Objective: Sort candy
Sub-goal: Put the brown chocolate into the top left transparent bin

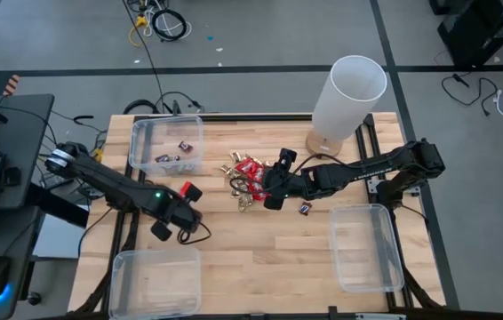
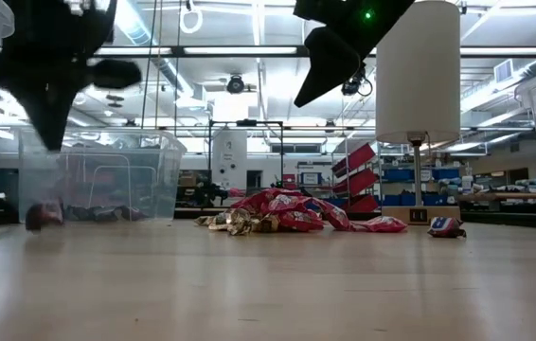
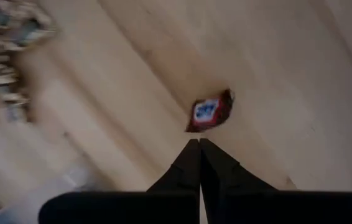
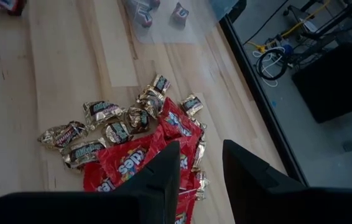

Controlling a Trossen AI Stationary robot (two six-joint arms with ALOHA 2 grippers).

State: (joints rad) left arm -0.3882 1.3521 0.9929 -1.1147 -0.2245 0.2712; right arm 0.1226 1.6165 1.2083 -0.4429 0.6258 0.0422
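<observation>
Left of the candy pile [image 1: 247,178], on the far side of the table, a clear bin [image 1: 167,147] holds a few dark mini bars, while a second bin [image 1: 155,280] sits on the near side; the left gripper [image 3: 199,146] hangs between them and the pile with its fingers pressed together on nothing. A lone red packet [image 3: 210,112] lies flat on bare wood just beyond those closed tips, its long axis slanting across the line of the fingers, so the jaws would need to part and turn before dropping onto it. At the centre, red packets and gold-foil pieces lie heaped and overlapping, with open wood around them except on the far right, where a tall white cylinder [image 1: 349,93] stands. Reaching in from the pile's right, the right gripper [image 4: 201,149] is much the nearer arm: its fingers stand partly apart and empty directly above the red packets, the gold pieces just past its tips. Right of the pile and close by that arm, a stray piece [image 1: 304,209] rests alone, and beyond it a third bin [image 1: 367,247] waits on the near side with a clear run of table between
</observation>
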